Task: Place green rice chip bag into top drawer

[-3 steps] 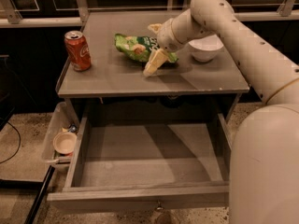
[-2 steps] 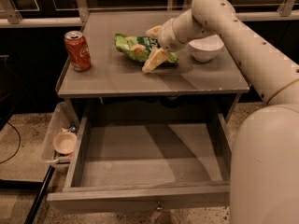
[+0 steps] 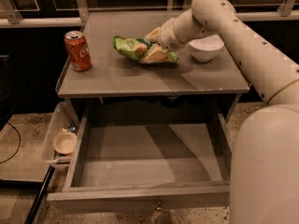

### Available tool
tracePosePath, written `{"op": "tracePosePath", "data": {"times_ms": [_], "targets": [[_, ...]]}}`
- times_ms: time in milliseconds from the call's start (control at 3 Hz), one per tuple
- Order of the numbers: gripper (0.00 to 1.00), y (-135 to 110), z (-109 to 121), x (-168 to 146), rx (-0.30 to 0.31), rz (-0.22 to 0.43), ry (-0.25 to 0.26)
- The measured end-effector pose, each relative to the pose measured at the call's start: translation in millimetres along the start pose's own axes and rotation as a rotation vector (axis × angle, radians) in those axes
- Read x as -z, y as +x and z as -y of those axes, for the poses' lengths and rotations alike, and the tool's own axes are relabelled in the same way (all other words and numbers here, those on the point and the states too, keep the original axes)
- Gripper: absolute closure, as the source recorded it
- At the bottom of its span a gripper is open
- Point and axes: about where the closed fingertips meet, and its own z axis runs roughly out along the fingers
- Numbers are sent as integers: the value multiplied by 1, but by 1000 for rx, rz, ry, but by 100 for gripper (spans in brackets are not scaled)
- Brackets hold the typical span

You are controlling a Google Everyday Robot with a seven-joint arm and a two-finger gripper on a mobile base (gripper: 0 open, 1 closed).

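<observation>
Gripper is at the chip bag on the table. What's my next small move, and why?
Probably close the fingers on the green rice chip bag. The gripper sits at the bag's right end, fingers apart with the bag between them; the bag lies on the tabletop, and the top drawer below stands open.

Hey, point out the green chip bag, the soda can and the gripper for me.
green rice chip bag (image 3: 127, 47), camera view, its green left half.
soda can (image 3: 77, 51), camera view, middle of its red side.
gripper (image 3: 152, 45), camera view, its tip, at the bag's right end.
</observation>
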Motion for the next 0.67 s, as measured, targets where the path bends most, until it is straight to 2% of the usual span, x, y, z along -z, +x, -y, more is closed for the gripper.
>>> {"op": "tracePosePath", "data": {"times_ms": [333, 667], "targets": [[88, 0, 0, 0, 0, 0, 0], [100, -4, -4, -3, 12, -5, -13]]}}
